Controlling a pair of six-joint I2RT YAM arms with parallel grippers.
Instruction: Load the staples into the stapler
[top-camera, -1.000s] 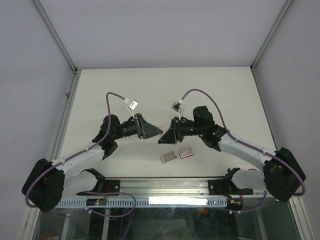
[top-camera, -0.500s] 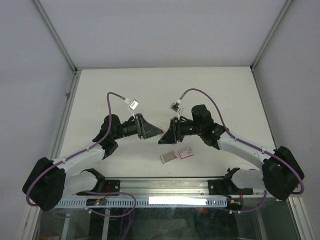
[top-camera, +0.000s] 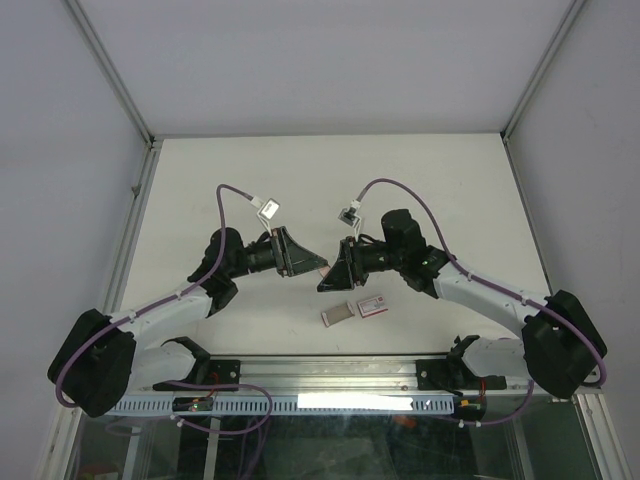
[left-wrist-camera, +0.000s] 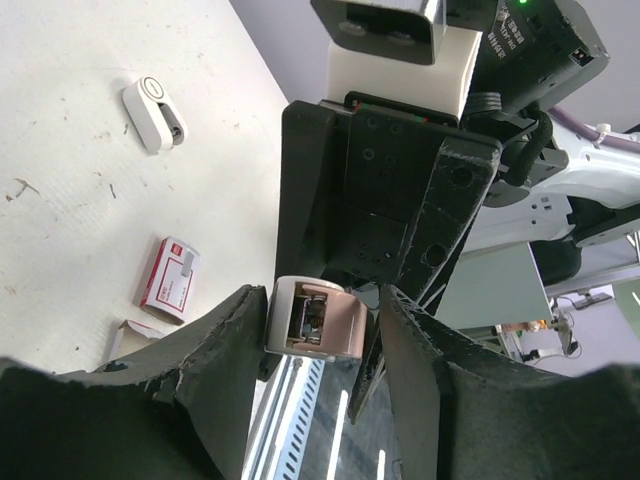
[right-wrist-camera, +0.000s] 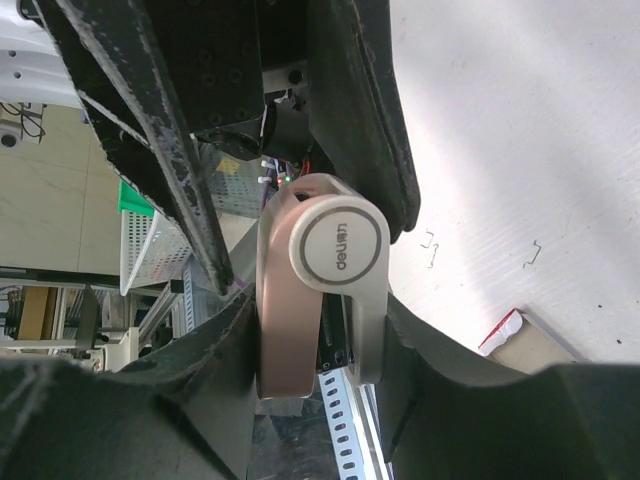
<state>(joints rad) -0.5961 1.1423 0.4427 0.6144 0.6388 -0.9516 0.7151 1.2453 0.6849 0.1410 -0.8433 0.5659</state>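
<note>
Both arms reach inward and meet above mid-table, tips facing each other

- Stapler (right-wrist-camera: 320, 295): small, rounded, rose-pink shell with a smooth sheen and a raised white round disc with grey lettering on its top face. It is held off the table (top-camera: 440, 180), between the two grippers.
- Right gripper (right-wrist-camera: 315, 335): black, rough-textured fingers pinch the stapler across its width, one pad on each long side.
- Left gripper (left-wrist-camera: 322, 305): comes from the opposite side. Its thick matte-black fingers stand part open around the stapler's blunt end, with a gap on the right-hand side. That end shows a pale rim around a dark rectangular cavity.
- Red-pink box (top-camera: 371, 306): flat cardboard with a white label. It lies on the table near the front edge, just nearer than the grippers and slightly to the right.
- Inner tray (top-camera: 337, 314): greyish, open and shallow, just left of the box. Its contents are too small to make out.
- Staples (right-wrist-camera: 430, 243): two loose bent wire bits lie on the bare white table, to the left of the box and tray. Nothing touches them.
- Small white capsule-shaped object (left-wrist-camera: 155, 100): glossy plastic with a dark ring on one end. It lies farther out on the table, well apart from the box.
- Table surface: matte white with scattered dark specks
</note>
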